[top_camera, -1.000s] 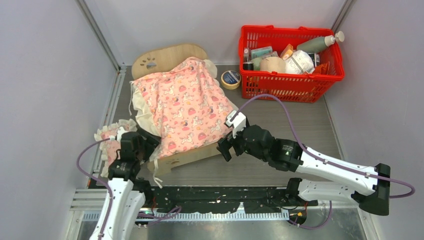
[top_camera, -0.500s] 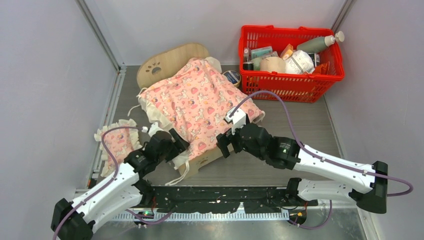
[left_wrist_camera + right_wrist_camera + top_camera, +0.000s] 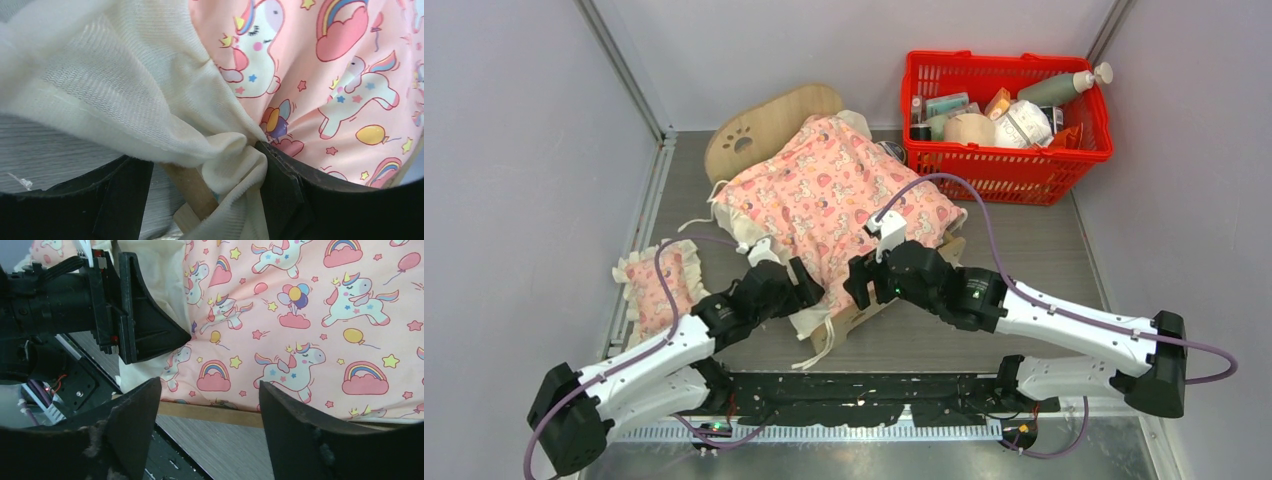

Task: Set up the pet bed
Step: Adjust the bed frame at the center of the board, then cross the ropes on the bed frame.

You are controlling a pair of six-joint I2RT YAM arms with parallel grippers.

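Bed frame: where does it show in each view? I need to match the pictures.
Top external: bed frame left of centre, headboard at the upper left, mostly under the blanket.
Left wrist: bed frame as a wood strip at bottom centre, under the blanket's cream frill.
Right wrist: bed frame as a wood edge across the lower middle.
Shared landmark: the blanket, in all three.

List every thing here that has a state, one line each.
pet bed: askew on the table, covered except headboard.
blanket: draped over the bed, frill hanging off near end.
pillow: flat on the table, off the bed.
red basket: upright, filled.
left pincer: open, straddling the bed's corner and frill.
right pincer: open at the bed's near edge, empty.
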